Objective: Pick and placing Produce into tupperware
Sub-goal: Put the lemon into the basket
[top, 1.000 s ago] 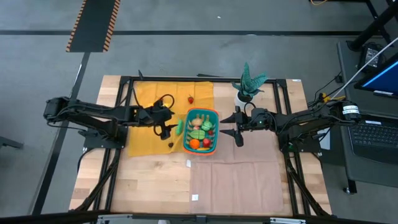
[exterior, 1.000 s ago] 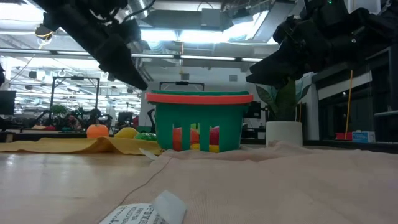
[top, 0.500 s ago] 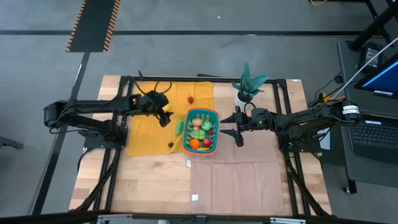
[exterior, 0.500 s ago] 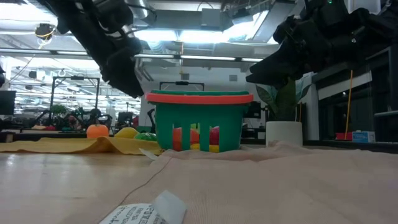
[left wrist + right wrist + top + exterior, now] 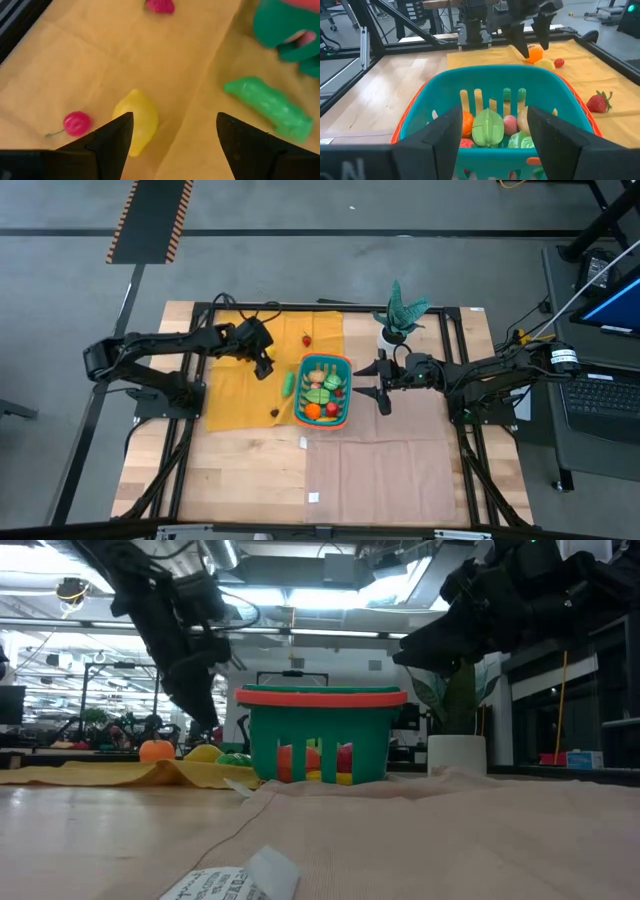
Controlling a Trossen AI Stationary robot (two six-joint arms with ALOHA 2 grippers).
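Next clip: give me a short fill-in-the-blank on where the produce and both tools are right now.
1. The left tool hangs open over the ____ cloth.
2. Right below it lies a yellow ____.
3. The green vegetable lies ____ the teal basket.
4. The right tool waits between the basket and the potted ____.

Missing words: yellow; lemon; outside; plant

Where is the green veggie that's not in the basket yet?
Look down on the table and find the yellow cloth, then the teal basket sitting at its edge. The green veggie lies on the cloth just beside the basket's outer wall. It is the only long, bumpy, green piece there; the lemon and cherry nearby are rounder.
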